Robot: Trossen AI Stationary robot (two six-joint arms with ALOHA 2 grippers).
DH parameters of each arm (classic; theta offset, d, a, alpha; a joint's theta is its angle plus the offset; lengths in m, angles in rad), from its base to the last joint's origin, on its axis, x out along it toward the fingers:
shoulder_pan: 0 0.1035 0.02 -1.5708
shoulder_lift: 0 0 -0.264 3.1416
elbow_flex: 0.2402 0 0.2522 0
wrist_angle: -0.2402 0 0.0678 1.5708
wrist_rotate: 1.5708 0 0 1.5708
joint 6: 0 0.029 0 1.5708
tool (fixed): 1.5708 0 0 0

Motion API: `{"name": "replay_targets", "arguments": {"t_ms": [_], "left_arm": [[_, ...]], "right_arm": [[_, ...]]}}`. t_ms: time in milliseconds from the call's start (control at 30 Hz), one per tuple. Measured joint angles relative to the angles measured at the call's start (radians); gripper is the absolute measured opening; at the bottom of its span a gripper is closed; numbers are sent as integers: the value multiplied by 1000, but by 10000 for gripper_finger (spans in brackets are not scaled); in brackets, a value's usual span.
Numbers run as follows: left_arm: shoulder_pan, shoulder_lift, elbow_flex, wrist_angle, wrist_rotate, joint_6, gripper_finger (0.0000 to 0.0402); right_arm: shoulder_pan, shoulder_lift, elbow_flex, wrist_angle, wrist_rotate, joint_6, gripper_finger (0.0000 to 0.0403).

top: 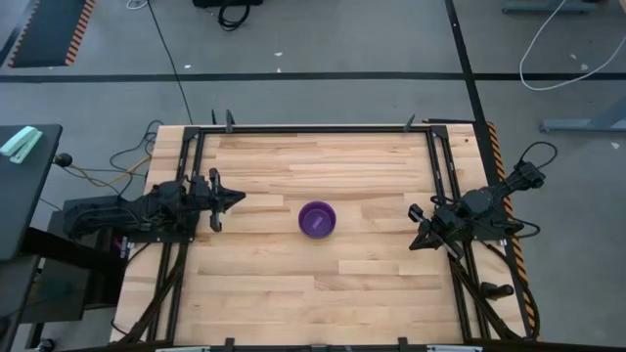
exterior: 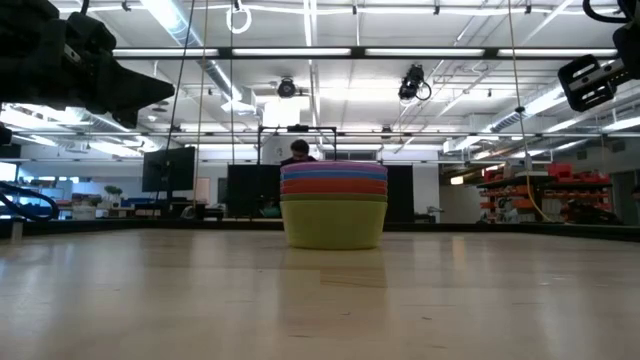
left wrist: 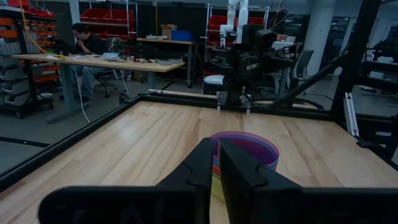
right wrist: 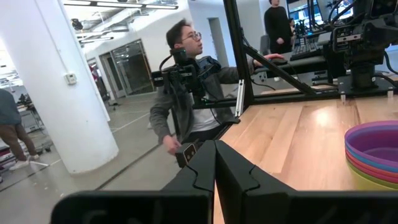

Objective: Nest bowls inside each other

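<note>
The bowls stand nested in one stack at the middle of the table, purple on top. The low view shows the stack side-on: a yellow-green bowl rests on the wood at the bottom, with orange, pink, blue and purple rims above. My left gripper hovers left of the stack, raised off the table, shut, holding nothing. My right gripper hangs near the table's right rail, shut, also holding nothing. The stack shows at the edge of the right wrist view.
A black metal frame rims the wooden table. People stand and sit in the room beyond the table; one person is close behind the rail. Bare wood surrounds the stack on all sides.
</note>
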Motion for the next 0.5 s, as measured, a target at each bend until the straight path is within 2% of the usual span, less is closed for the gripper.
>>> {"name": "replay_targets", "arguments": {"t_ms": [267, 500], "left_arm": [[0, 0, 0, 0, 0, 0, 23], [0, 0, 0, 0, 0, 0, 32]], "right_arm": [[0, 0, 0, 0, 0, 0, 13], [0, 0, 0, 0, 0, 0, 13]]}}
